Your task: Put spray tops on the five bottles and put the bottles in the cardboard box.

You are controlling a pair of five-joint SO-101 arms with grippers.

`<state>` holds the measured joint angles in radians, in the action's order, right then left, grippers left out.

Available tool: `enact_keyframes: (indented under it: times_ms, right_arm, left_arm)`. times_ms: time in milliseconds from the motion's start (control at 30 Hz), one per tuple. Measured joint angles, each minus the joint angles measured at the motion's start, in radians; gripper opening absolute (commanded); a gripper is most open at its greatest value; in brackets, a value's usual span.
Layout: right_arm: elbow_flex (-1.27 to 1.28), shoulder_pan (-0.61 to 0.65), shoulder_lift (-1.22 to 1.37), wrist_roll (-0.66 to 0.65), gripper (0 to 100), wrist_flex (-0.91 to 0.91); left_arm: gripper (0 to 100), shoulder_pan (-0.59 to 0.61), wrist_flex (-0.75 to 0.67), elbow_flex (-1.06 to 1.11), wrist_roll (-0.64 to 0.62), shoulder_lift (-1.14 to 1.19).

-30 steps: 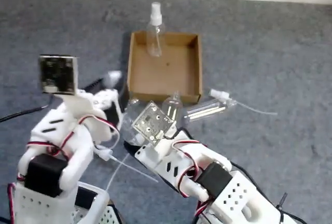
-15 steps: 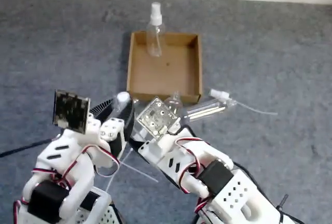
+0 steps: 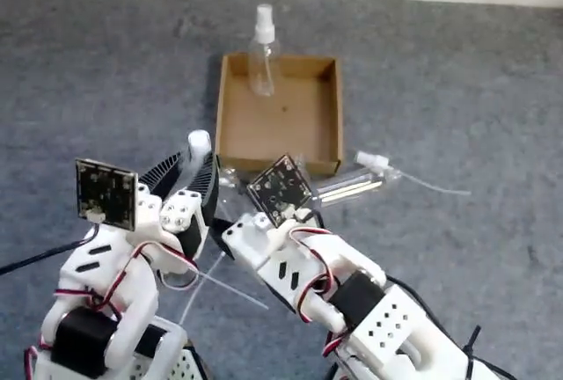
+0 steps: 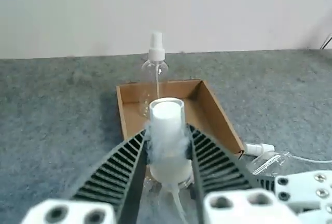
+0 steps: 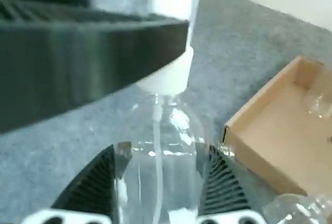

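My left gripper (image 4: pixel 167 137) is shut on a white spray top (image 4: pixel 166 143), its black fingers (image 3: pixel 208 178) on either side of it. The top sits on the neck of a clear bottle (image 5: pixel 158 154), which my right gripper (image 5: pixel 158 185) holds upright, shut on its body. In the right wrist view the top's collar (image 5: pixel 167 76) meets the bottle neck, with its dip tube running down inside. The cardboard box (image 3: pixel 236 125) lies just beyond both grippers. One capped bottle (image 3: pixel 262 56) stands at the box's far wall.
A clear bottle (image 3: pixel 352 186) and a loose spray top lie on the grey carpet at the box's near right corner, a thin tube (image 3: pixel 435 187) trailing from the top. Another bottle (image 5: pixel 298 208) lies against the box's near wall. A loose thin tube (image 3: pixel 230 288) lies between the arms.
My left gripper has lowered the spray top onto the neck of the bottle in my right gripper. The right arm shifted slightly.
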<state>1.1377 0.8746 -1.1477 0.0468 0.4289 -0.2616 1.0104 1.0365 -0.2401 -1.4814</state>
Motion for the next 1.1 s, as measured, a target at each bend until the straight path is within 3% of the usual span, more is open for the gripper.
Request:
enact_keyframes:
  times_ms: [200, 367, 600, 800, 967, 1100]
  right_arm:
    - [0.0, -0.031, 0.0, 0.009, 0.3, -0.011]
    - [-0.005, -0.069, -0.005, 0.014, 0.3, -0.041]
    - [-0.006, -0.089, -0.008, 0.014, 0.3, -0.049]
    - [-0.008, -0.203, 0.0, 0.014, 0.3, -0.063]
    - [-0.103, -0.262, 0.147, 0.014, 0.3, -0.087]
    - [-0.27, -0.265, 0.353, 0.014, 0.3, -0.089]
  left_arm:
    - [2, 0.0, 0.0, 0.0, 0.0, 0.0]
    - [16, 0.034, 0.011, 0.025, 0.0, 0.008]
    - [14, 0.103, 0.008, 0.023, 0.0, -0.006]
    - [15, 0.143, 0.009, 0.025, 0.005, -0.005]
    - [17, 0.103, 0.009, 0.025, 0.121, -0.005]
    - [27, 0.044, 0.009, 0.049, 0.181, 0.005]
